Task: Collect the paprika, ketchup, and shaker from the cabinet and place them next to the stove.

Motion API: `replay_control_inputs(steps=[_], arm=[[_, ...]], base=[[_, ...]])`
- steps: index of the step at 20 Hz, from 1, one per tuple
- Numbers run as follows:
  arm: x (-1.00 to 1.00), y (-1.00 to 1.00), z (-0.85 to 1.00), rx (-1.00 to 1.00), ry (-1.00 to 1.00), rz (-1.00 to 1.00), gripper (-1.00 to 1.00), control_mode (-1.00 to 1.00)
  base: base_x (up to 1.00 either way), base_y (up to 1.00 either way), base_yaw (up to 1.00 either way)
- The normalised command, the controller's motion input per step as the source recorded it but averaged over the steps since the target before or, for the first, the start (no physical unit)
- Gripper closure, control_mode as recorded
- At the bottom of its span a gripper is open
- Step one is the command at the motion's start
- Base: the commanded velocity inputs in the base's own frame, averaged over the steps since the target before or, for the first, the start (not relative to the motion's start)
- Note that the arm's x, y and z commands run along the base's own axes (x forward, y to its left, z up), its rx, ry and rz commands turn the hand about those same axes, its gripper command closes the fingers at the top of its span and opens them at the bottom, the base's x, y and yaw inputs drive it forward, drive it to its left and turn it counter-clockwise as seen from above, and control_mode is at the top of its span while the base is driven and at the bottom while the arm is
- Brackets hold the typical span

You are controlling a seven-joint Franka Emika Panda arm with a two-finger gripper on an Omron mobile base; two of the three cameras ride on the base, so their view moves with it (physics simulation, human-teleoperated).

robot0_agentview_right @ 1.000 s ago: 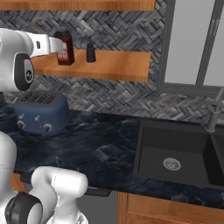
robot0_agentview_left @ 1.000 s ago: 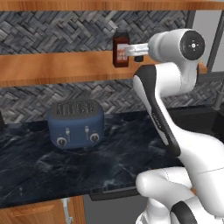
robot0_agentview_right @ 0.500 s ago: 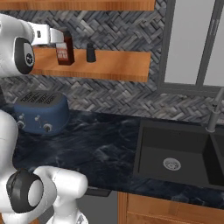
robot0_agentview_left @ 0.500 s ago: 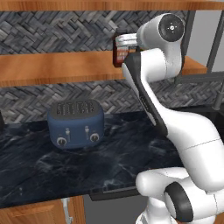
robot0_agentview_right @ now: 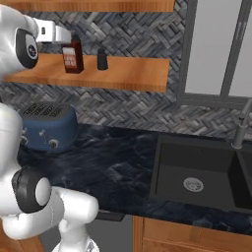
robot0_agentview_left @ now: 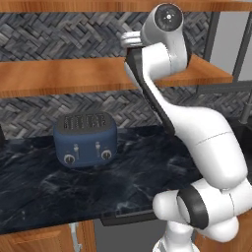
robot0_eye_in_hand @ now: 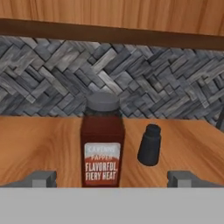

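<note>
Grey herringbone tile backs the whole wall, and dark marbled stone forms the countertop [robot0_agentview_left: 123, 172] below it. On that counter a blue toaster [robot0_agentview_left: 85, 139] sits toward the left, and a black sink [robot0_agentview_right: 197, 177] with a steel faucet [robot0_agentview_right: 241, 130] is sunk in at the right, under a pale window. Orange-brown boards of the cabinet [robot0_agentview_right: 123, 76] run along the wall above the counter. On the lower board stands the paprika [robot0_eye_in_hand: 102, 140], its pale label facing out, with the shaker [robot0_eye_in_hand: 149, 145] just beside it to the right and slightly farther back, not touching. The gripper [robot0_eye_in_hand: 111, 178] is raised to shelf height with the jar right in front of it; its fingers [robot0_eye_in_hand: 40, 178] are spread wide, one tip showing on either side of the jar, neither touching it.
</note>
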Motion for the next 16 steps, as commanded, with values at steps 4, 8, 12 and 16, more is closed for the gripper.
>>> replay_control_inputs(steps=[4, 8, 12, 16], arm=[[0.14, 0.01, -0.01, 0.00, 0.01, 0.00, -1.00, -1.00], [0.03, 0.00, -0.01, 0.00, -0.11, 0.00, -1.00, -1.00], [0.04, 0.00, -0.01, 0.00, -0.20, 0.00, -1.00, -1.00], [0.10, 0.00, -0.07, 0.00, -0.14, 0.00, -1.00, -1.00]], base=[[0.00, 0.00, 0.00], [0.00, 0.00, 0.00], [0.00, 0.00, 0.00], [0.00, 0.00, 0.00]])
